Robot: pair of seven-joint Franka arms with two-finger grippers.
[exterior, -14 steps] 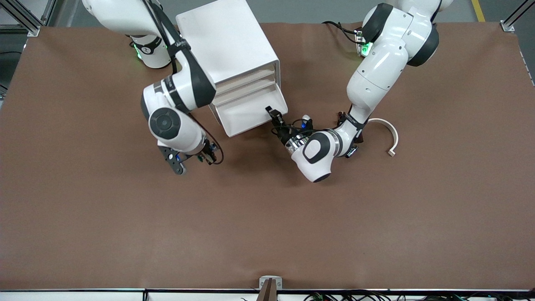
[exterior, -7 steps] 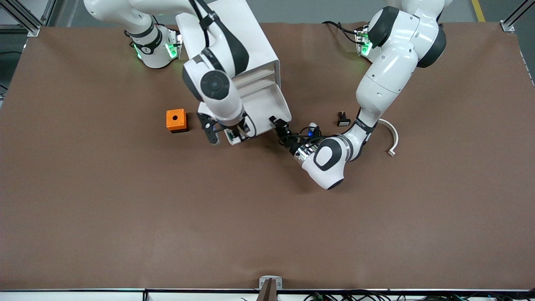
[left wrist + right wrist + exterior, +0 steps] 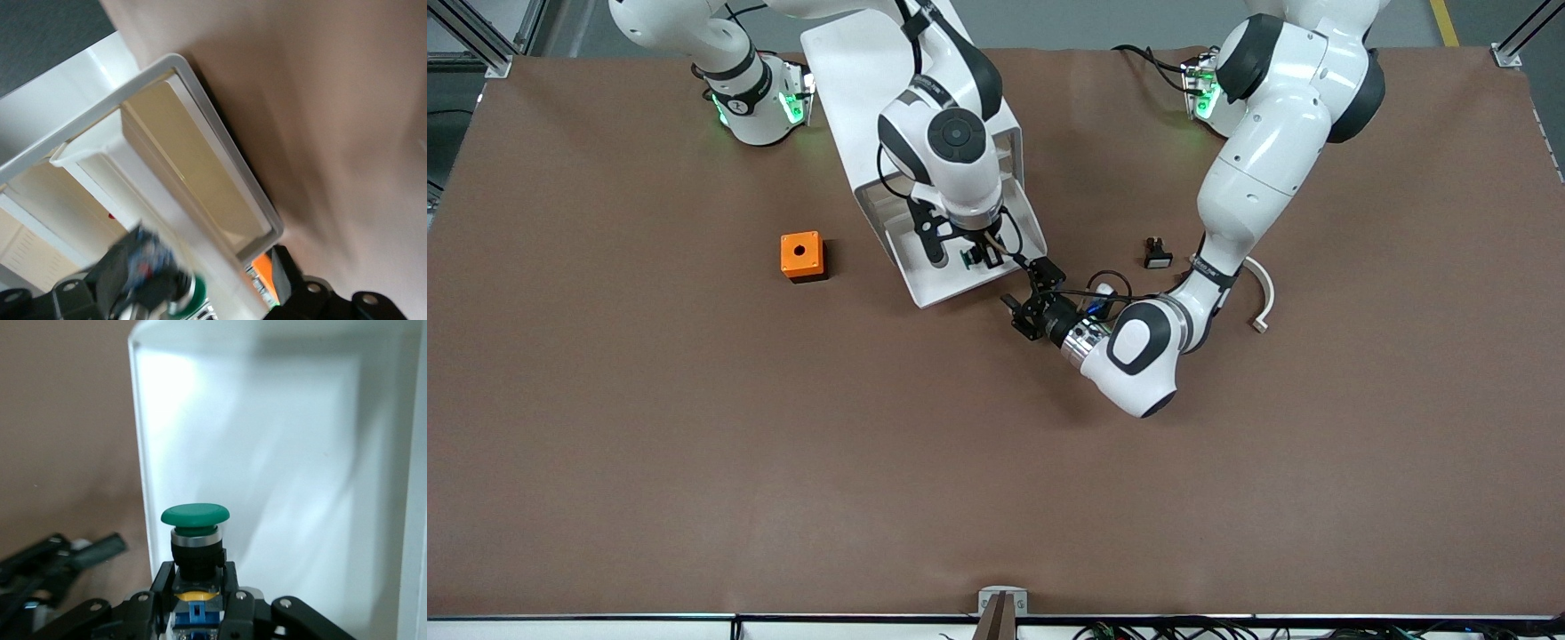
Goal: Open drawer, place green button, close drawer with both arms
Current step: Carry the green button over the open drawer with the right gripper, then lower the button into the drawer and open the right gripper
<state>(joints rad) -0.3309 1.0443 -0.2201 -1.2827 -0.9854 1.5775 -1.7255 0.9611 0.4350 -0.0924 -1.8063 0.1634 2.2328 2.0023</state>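
Since a second ago the right gripper (image 3: 971,258) has swung over the open drawer (image 3: 947,283), still clamped on the button (image 3: 195,520), while the left gripper (image 3: 1030,298), apparently open, has let go; dropping and closing remain.

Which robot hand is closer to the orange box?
The right. The right gripper holds the green button over the open drawer, beside the orange box. The left gripper is past the drawer's corner, toward the left arm's end.
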